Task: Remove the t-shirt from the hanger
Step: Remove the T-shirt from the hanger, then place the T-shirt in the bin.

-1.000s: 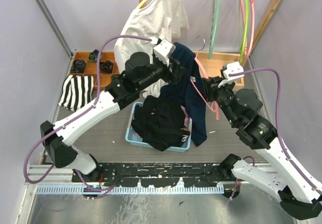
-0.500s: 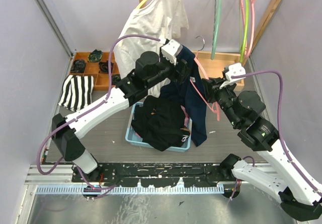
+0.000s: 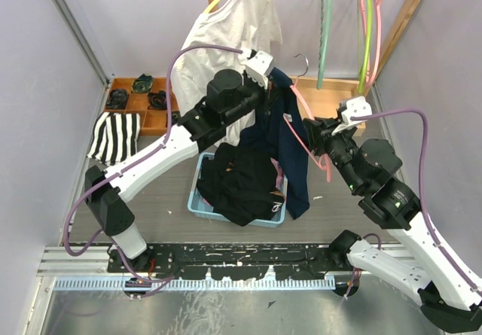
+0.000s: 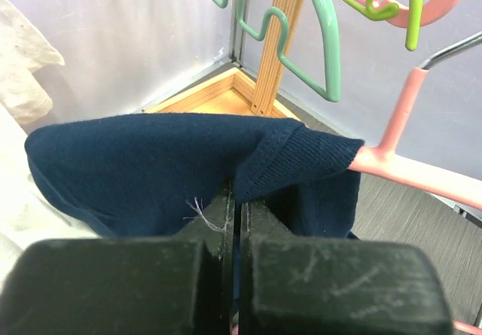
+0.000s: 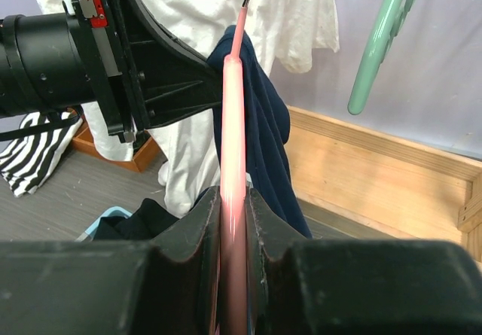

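Observation:
A navy t-shirt (image 3: 295,150) hangs on a pink hanger (image 3: 305,141) above the middle of the table. My right gripper (image 5: 233,199) is shut on the pink hanger (image 5: 233,124), whose bar runs straight up between the fingers. My left gripper (image 4: 239,203) is shut on a fold of the navy t-shirt (image 4: 151,162) at its ribbed collar edge. The hanger's bare pink arm (image 4: 422,173) sticks out of the cloth on the right. From above, the left gripper (image 3: 269,88) sits at the top of the shirt, the right gripper (image 3: 316,135) to its right.
A white shirt (image 3: 226,34) on a yellow hanger hangs behind. Green hangers (image 3: 324,26) hang from the wooden rack (image 3: 403,22). A blue basket (image 3: 200,193) of dark clothes lies below the shirt. Striped cloth (image 3: 114,135) and a wooden tray (image 3: 139,102) sit at the left.
My left gripper moved right and up to the top of the navy t-shirt and shut on its cloth. The right gripper kept hold of the hanger and shifted slightly.

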`<action>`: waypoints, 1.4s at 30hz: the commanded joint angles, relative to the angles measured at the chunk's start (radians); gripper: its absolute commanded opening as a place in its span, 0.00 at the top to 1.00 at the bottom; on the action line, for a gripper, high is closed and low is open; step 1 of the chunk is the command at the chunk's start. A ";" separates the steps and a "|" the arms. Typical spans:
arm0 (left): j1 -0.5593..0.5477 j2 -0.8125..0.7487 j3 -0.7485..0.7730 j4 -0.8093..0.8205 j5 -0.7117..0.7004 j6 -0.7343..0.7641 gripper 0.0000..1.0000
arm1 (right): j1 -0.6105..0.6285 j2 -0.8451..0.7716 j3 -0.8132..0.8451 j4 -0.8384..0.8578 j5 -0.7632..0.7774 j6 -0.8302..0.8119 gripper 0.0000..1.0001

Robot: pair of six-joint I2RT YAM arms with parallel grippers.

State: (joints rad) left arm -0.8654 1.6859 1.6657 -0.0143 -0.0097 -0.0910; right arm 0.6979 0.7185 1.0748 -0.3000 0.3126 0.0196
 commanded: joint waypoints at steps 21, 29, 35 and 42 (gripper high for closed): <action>0.129 0.113 0.315 -0.179 -0.158 0.036 1.00 | 0.001 -0.300 0.074 -0.043 -0.003 -0.045 0.99; 0.131 0.100 0.366 -0.219 -0.144 0.050 1.00 | 0.001 -0.348 0.077 -0.032 0.034 -0.050 0.99; 0.128 -0.025 0.310 -0.209 0.013 0.013 1.00 | 0.001 -0.347 0.060 0.015 0.091 -0.057 0.99; 0.122 -0.195 0.319 -0.193 0.066 -0.005 1.00 | 0.001 -0.289 0.024 0.035 0.133 -0.049 0.99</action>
State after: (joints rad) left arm -0.7406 1.6329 1.9465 -0.2775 0.0055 -0.0826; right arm 0.6979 0.3878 1.1126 -0.3653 0.4122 -0.0257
